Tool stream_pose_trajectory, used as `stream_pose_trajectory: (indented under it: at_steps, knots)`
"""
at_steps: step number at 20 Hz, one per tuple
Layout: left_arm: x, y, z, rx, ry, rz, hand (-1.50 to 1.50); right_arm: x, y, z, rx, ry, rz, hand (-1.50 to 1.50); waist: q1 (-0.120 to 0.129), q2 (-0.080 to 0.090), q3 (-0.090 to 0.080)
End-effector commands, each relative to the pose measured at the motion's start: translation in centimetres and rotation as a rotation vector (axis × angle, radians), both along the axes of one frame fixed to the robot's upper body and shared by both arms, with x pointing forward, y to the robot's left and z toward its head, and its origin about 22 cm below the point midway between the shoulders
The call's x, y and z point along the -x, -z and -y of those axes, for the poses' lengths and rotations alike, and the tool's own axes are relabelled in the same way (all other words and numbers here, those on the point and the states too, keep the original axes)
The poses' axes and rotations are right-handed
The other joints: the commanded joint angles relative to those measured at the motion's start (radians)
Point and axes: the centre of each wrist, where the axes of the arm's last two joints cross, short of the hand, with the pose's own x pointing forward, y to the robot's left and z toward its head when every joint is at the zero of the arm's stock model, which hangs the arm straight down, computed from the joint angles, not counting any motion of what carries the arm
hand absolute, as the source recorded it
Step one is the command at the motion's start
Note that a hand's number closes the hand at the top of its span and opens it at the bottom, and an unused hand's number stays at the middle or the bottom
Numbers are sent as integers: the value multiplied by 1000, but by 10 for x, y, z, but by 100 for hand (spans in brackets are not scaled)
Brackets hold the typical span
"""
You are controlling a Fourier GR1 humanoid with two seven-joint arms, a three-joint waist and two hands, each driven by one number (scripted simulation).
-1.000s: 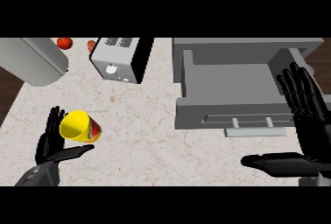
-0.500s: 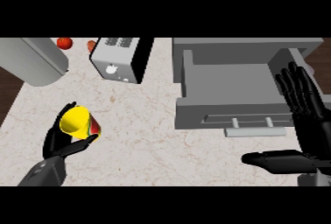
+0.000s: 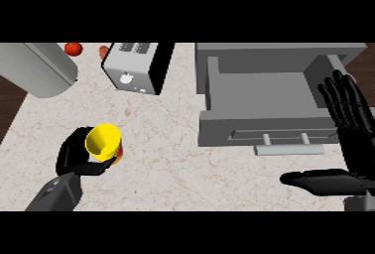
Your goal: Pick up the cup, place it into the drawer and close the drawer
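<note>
Single head view, looking steeply down on the desk [image 3: 168, 149]; forearms enter from the near edge.

The left hand [image 3: 77, 158] has closed in on the yellow cup [image 3: 102, 141] since a second ago, when its fingers stood open just beside it; now they curl round its lower side. The cup has tipped too, its open yellow mouth turned up toward the view, hiding most of the red outside it showed before, and it sits a touch higher.
</note>
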Motion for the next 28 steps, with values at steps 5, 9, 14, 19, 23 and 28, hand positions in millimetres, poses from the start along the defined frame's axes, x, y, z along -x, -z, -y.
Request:
stream_pose_trajectory:
  at_steps: [5,9,14,19,23,28]
  knots:
    - [4,2,-2,96,-91,186,150,-3,-13,10,-3,13,-4,-150,-6,3,-1]
    - [2,5,17,62,-96,260,150,9,12,9,11,0,-5,-150,4,-4,2]
    - [-23,-18,16,71,-49,342,150,8,9,-1,2,4,1,-150,11,-7,2]
    - [-71,-65,34,24,79,388,150,-2,7,25,-4,34,-10,-150,19,-9,4]
    - [-85,-91,64,-24,122,462,150,6,-7,23,3,62,-16,-150,33,-18,5]
    - [-112,-141,108,-101,133,480,150,14,0,13,-5,45,-9,-150,23,-13,4]
